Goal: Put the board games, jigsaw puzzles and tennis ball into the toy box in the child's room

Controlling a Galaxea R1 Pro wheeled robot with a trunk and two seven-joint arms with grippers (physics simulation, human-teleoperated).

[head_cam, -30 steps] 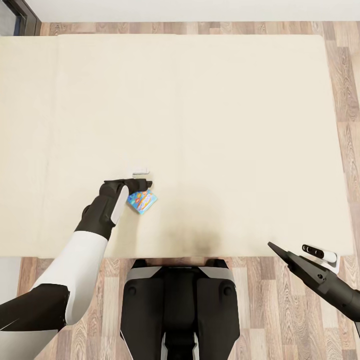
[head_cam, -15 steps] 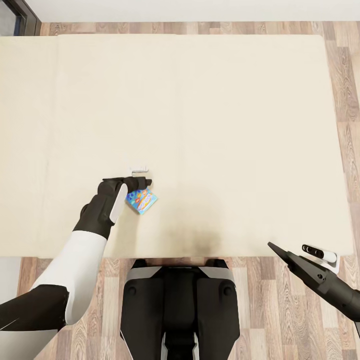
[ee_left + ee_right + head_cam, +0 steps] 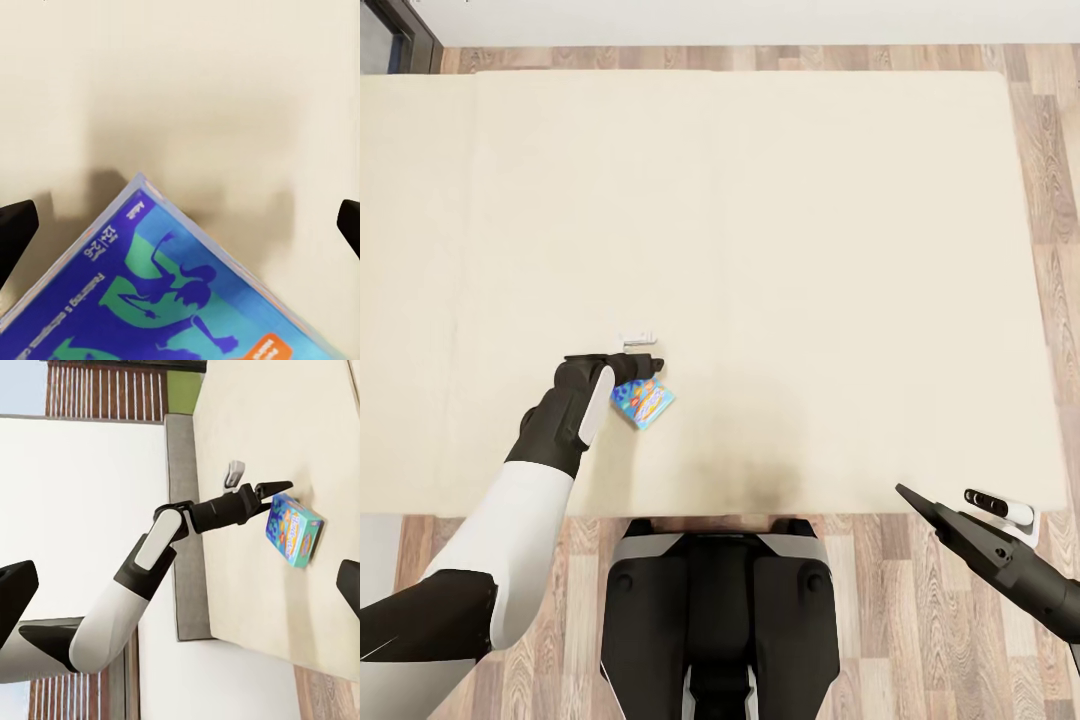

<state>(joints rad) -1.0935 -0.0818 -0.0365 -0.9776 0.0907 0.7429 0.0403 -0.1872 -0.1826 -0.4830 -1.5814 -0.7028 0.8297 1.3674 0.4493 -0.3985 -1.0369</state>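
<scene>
I'm looking down on the bed [image 3: 780,230], a broad beige mattress with wooden floor [image 3: 1050,160] showing past its far and right edges. My left arm [image 3: 530,500] reaches out over the near part of the mattress; my right arm [image 3: 1000,555] hangs back off the bed's near right corner, well away from anything.

One board game [image 3: 644,402], a small blue box with cartoon print, lies flat on the mattress, turned diagonally so a corner points toward me. The left gripper [image 3: 643,366] sits just at its far left edge, fingers pointing down at the mattress. In the left wrist view the box [image 3: 172,292] lies below and between the two dark fingertips [image 3: 15,229], which stand wide apart, so the jaws are spread and hold nothing. The right gripper [image 3: 180,592] is likewise spread and empty.

Just beyond the left gripper is the small white camera mounted on its wrist.

The left arm is plainly the nearer one. I judge the next move is to come down so the fingers straddle the box's short width.
</scene>
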